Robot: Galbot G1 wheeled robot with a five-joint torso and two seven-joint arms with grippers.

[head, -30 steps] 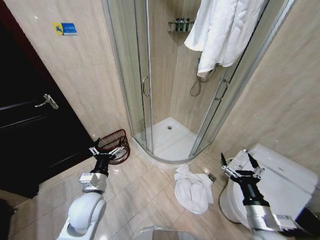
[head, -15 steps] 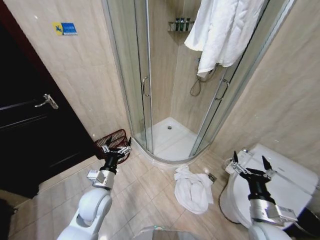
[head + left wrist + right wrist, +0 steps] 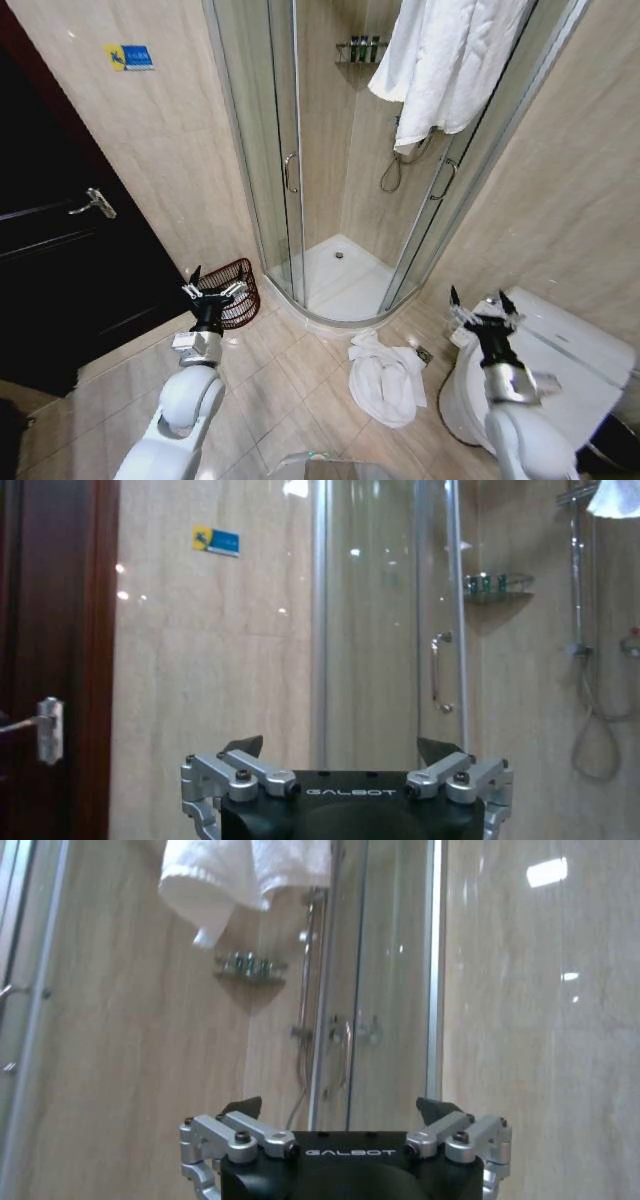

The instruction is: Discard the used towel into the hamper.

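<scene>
Both tools (image 3: 217, 290) (image 3: 484, 304) shifted; two towels (image 3: 385, 380), one hamper (image 3: 232, 291).

The word "GALBOT" stood in pale letters on the dark body of the left gripper (image 3: 340, 750), and likewise on the right gripper (image 3: 340, 1110). A small blue-and-yellow sticker (image 3: 127, 57) sat on the beige wall tile beside the door; its print could not be read.

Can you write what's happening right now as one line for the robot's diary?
towel: crumpled on floor | hamper: by shower | left hand: open, before hamper | right hand: open, over toilet
</scene>
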